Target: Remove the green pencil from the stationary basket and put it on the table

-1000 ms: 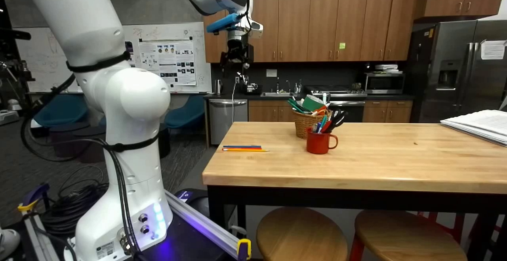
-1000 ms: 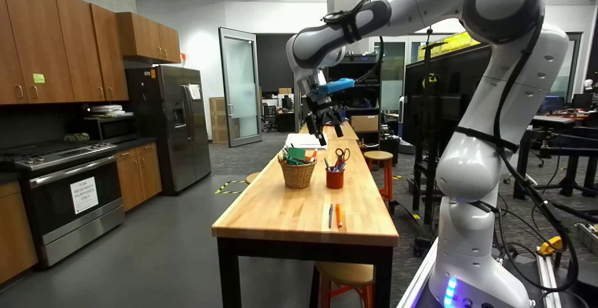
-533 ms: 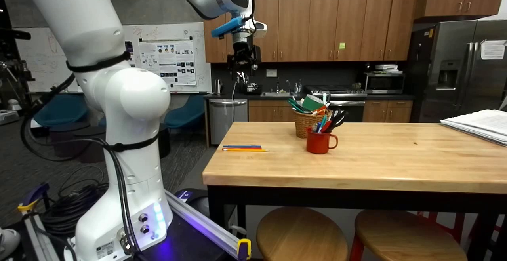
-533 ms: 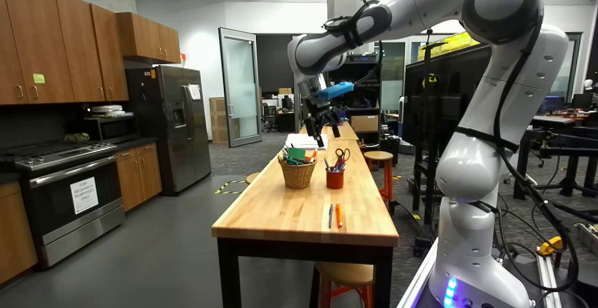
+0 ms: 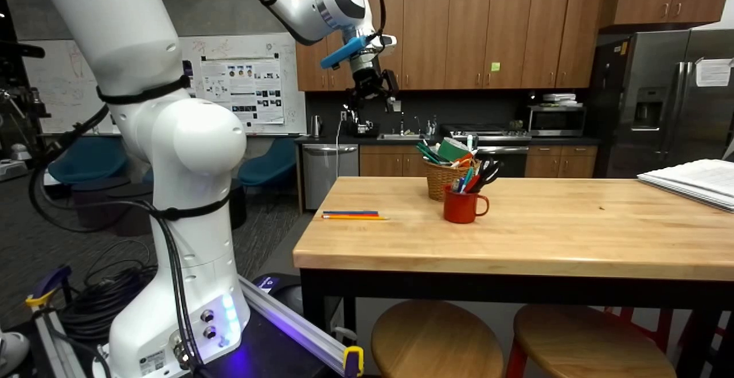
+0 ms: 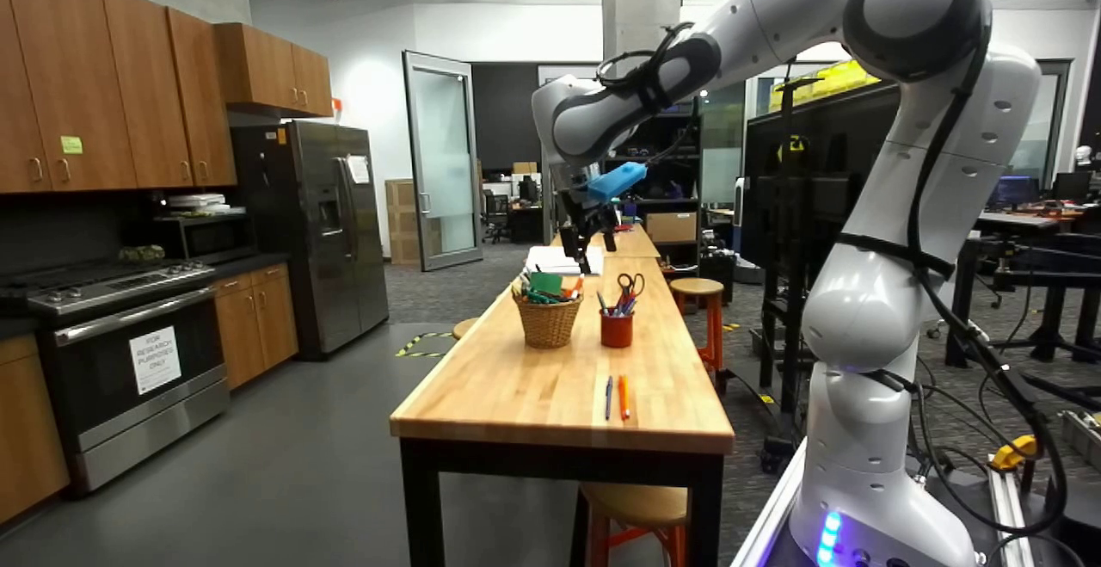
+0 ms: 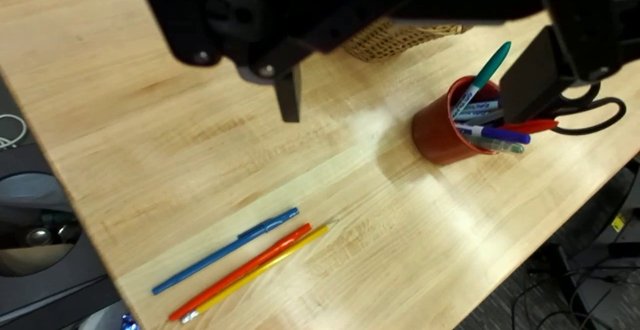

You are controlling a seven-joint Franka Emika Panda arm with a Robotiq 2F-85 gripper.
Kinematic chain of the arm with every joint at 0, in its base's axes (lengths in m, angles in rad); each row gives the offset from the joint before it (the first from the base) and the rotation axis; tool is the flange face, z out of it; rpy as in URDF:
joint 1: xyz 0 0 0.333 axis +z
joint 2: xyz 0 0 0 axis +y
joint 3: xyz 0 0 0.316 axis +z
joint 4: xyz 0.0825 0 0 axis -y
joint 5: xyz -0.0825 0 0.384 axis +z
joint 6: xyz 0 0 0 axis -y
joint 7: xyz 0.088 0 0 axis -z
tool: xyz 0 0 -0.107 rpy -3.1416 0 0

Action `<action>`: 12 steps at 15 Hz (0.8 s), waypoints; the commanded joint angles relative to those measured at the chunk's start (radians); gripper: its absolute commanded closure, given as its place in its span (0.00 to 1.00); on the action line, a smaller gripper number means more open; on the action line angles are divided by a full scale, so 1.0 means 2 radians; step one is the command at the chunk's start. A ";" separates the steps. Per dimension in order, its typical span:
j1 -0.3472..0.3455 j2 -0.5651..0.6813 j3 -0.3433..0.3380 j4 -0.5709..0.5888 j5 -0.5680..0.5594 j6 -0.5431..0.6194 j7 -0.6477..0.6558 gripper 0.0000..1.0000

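- The wrist view shows only part of the basket point(image 7: 382, 42); both exterior views show green sticks point(image 5: 429, 153) in it.
- In an exterior view these slant up-left; which is the green pencil, I cannot tell.
- End effector point(image 7: 402, 114): spread wide, empty, above the counter point(image 7: 225, 124).

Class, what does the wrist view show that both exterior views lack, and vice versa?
Only the wrist view makes out the clip on the blue pen. Only in both exterior views: the fridge, wall cupboards and green items in the basket. All share the table, basket, blue pen, orange-red pen, red mug and end effector.
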 commanded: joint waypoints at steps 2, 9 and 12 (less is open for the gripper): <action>-0.002 0.022 0.000 0.007 -0.028 0.056 -0.002 0.00; 0.004 0.065 0.017 0.025 -0.101 0.074 0.014 0.00; 0.011 0.085 0.025 0.038 -0.119 0.073 0.014 0.00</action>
